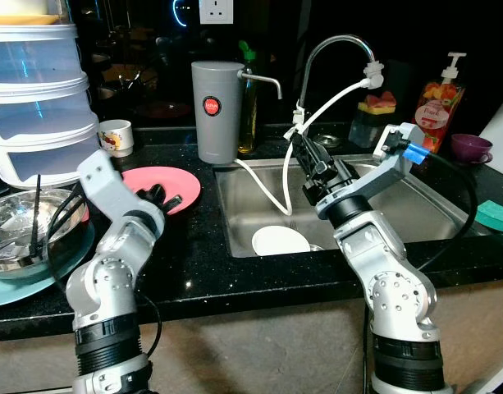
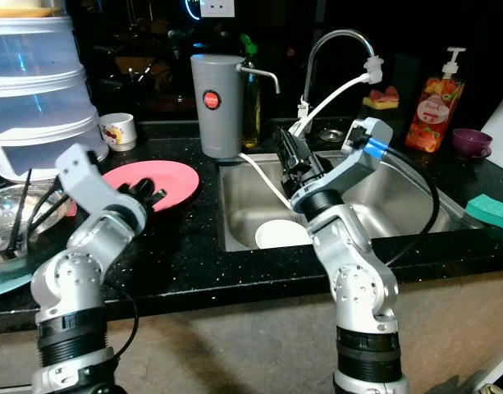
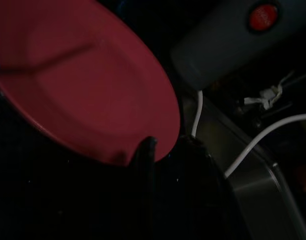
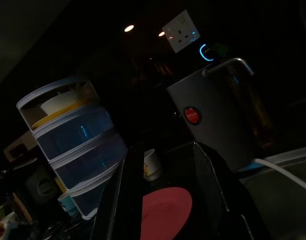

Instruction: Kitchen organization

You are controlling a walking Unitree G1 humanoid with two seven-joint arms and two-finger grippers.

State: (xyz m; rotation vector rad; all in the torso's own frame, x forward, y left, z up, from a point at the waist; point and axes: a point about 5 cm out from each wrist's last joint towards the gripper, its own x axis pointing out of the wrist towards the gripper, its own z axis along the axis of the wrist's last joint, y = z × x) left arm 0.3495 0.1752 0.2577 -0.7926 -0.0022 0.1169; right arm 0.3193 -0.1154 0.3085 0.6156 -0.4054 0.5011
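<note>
left claw (image 1: 158,195) moving over the pink plate (image 1: 184,182) on the black counter (image 1: 210,271), cannot tell if its fingers are apart | right claw (image 1: 307,158) up over the sink (image 1: 415,213), fingers apart, holding nothing | white bowl (image 1: 280,240) down in the sink | grey jug (image 1: 217,111) behind the plate

A red plate (image 3: 88,80) lies on the dark counter (image 3: 38,200), spreading from about ten o'clock toward the centre. One black finger (image 3: 145,165) of the left gripper (image 3: 165,150) rises from six o'clock and its tip meets the plate's near rim; a second, broader dark shape sits just beside it — too dim to read clearly. At one o'clock stands a grey canister (image 3: 227,42) with a round red badge (image 3: 263,17). White tubing (image 3: 257,137) curves past it, above the steel sink edge (image 3: 252,190) at four o'clock.
</note>
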